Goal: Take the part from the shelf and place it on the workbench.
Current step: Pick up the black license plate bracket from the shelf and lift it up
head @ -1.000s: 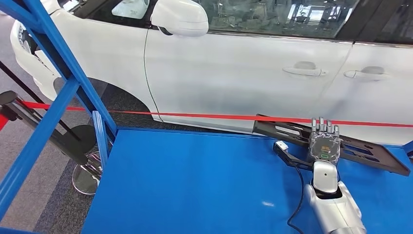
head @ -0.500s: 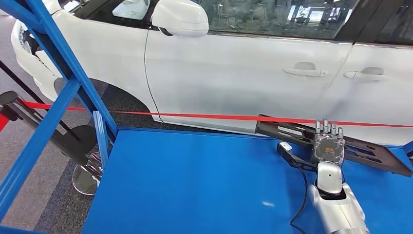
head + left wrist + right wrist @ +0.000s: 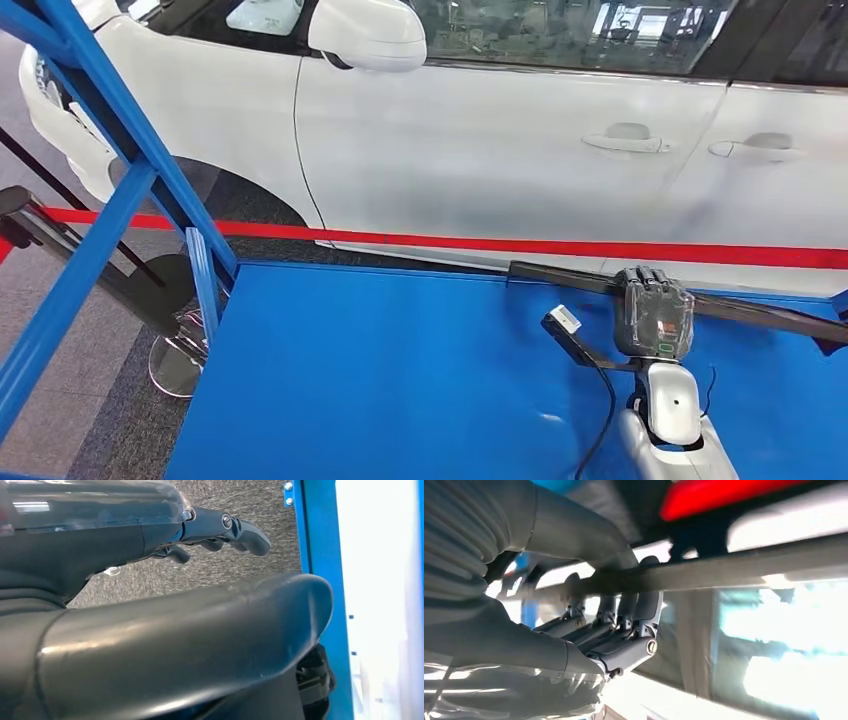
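While its fingers (image 3: 624,615) curl around the long flat black plastic part (image 3: 720,305), the right hand (image 3: 655,318) holds it above the blue workbench's (image 3: 400,380) far right edge.

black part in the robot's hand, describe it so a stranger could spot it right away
Find the white car, then the blue workbench in front of it. Over the bench's far right edge, the right hand grips a long, flat black part. It is the only black bar running sideways, just under the red tape.
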